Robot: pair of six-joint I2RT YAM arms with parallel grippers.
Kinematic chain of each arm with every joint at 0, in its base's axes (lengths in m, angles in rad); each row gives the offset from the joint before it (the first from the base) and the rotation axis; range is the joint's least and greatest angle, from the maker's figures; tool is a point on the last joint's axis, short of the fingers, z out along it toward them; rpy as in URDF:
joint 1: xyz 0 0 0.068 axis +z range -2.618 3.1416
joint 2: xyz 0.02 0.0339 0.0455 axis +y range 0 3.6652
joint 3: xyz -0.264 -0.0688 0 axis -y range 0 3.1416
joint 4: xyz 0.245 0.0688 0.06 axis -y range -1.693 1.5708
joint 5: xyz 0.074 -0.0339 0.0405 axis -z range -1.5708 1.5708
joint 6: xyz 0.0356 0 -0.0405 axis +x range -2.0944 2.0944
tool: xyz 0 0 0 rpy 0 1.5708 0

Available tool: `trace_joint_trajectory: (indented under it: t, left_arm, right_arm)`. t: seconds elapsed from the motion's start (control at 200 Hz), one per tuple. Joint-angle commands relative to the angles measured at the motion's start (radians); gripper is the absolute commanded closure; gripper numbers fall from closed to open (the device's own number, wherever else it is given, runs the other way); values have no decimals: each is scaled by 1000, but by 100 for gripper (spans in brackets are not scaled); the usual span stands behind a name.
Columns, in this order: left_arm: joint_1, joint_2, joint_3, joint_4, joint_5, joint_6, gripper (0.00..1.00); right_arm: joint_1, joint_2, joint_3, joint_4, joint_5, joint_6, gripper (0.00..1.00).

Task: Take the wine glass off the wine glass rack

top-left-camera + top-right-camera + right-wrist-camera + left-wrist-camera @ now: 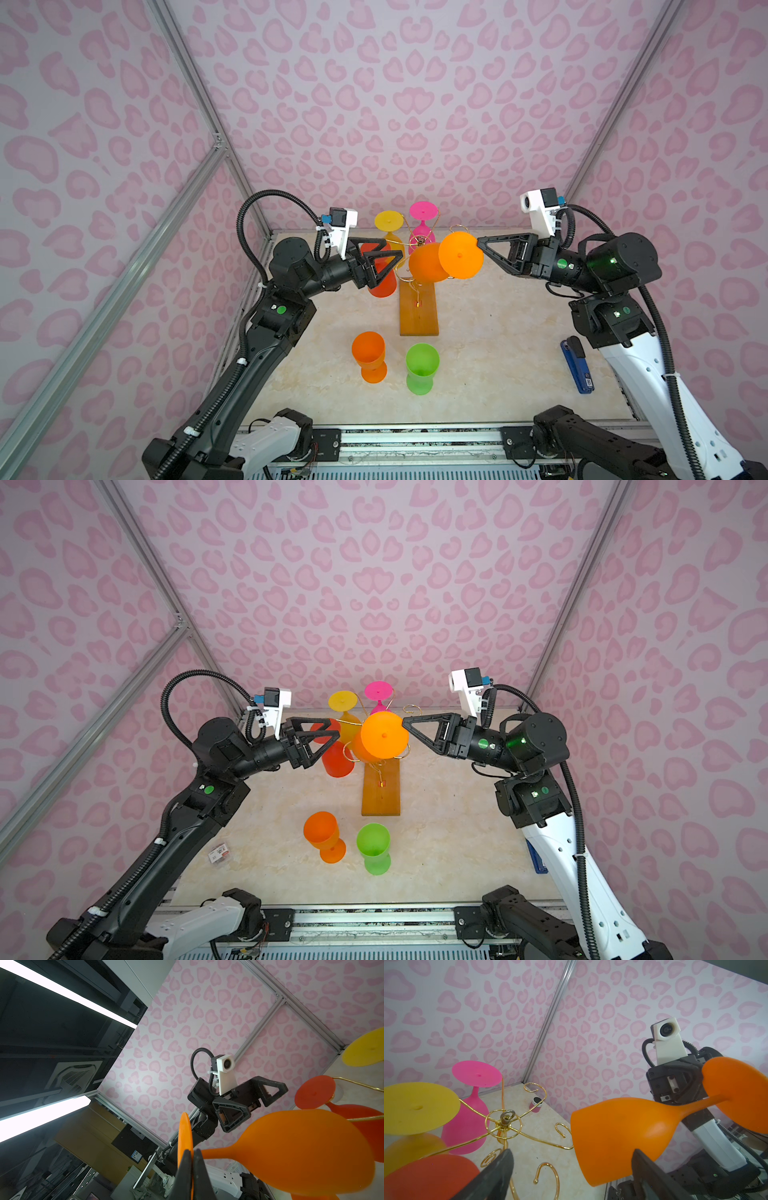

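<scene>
The right hand point(191, 1154) is closed on the edge of the round foot point(460, 254) of the orange wine glass point(428, 264) and holds this glass in the air, tilted almost on its side, with the bowl towards the rack point(504, 1122). In the left wrist view no wire goes around the stem, so the glass is off its hook; the bowl is just beside one curled arm, and I cannot tell if they touch. The left hand point(392, 251) is open, its jaws wide apart, and holds nothing; it is close to the bowl of the wine glass, on the other side of the rack. A yellow glass point(389, 222), a pink glass point(423, 212) and a red glass point(382, 280) hang upside down on the rack. On the counter point(498, 332), in front of the wooden base point(419, 311), a second orange glass point(369, 355) and a green glass point(422, 365) stand upright, near each other. A blue stapler point(577, 368) lies near the right arm.
</scene>
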Motion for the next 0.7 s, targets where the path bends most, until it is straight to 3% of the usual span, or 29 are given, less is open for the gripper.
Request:
trace_joint_trajectory:
  t: [0.0,0.695]
  left_arm:
    - [1,28,-3,178,132,-97,10]
    - [-11,109,-54,433,209,-273,11]
  right_arm:
    - [0,13,8,89,-9,19,100]
    - [0,61,9,243,14,69,100]
